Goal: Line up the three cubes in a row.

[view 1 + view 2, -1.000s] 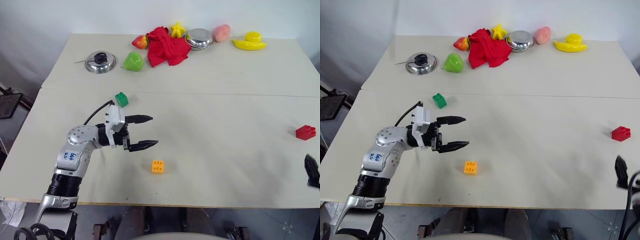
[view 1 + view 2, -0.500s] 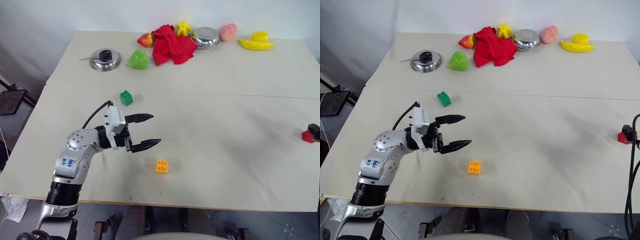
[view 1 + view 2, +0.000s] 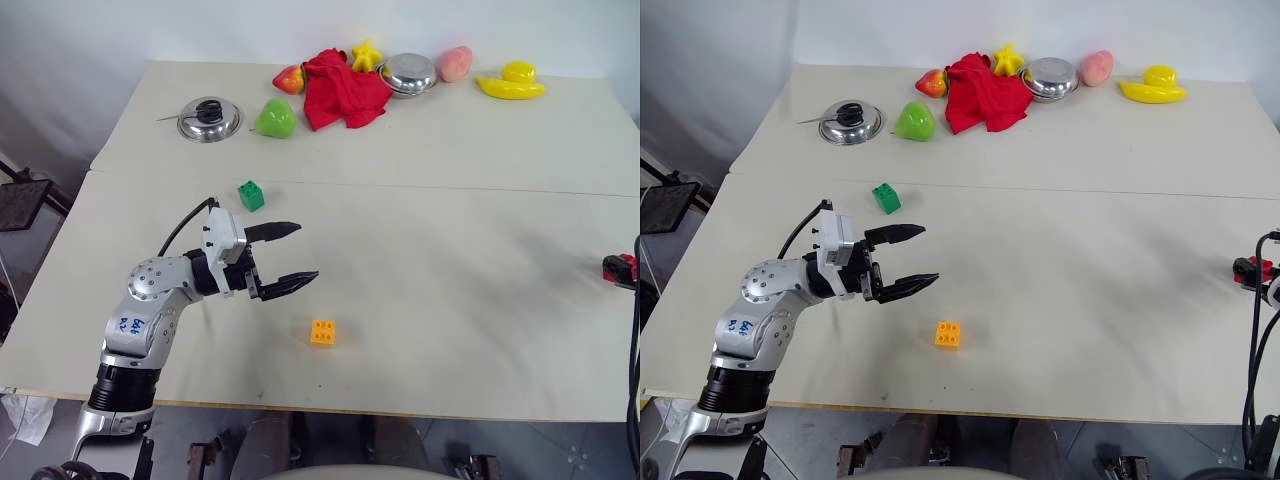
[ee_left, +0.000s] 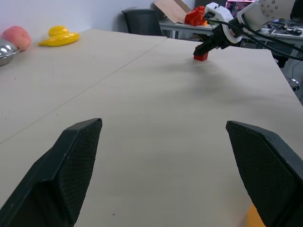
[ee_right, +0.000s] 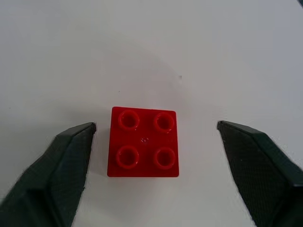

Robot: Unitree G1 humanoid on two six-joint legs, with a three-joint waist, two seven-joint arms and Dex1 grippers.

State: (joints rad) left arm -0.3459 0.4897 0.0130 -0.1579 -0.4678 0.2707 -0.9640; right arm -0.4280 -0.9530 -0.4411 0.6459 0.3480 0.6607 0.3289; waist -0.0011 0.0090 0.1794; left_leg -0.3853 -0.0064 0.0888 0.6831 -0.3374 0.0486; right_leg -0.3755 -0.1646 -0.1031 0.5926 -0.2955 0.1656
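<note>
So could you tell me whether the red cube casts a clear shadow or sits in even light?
Right wrist view: the red cube is evenly lit, with only a faint soft shadow around it; left eye view: soft, diffuse shading on the table, no glare.

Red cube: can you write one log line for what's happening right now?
right gripper: open, straddling red cube, not gripping | left gripper: open, empty | green cube, orange-yellow cube: untouched

Near half of table (image 3: 420,300): 3 cubes, well apart. Cube 1 (image 3: 251,195) sits left, just past the left gripper (image 3: 290,255). Cube 2 (image 3: 323,332) lies nearer the front edge, right of and below that gripper. Cube 3 (image 5: 143,142) is at the far right edge, between the right gripper's (image 5: 154,175) fingers, untouched. Along the back edge: lid (image 3: 208,118), pear (image 3: 274,118), cloth (image 3: 345,92), bowl (image 3: 408,73), banana (image 3: 510,88).
</note>
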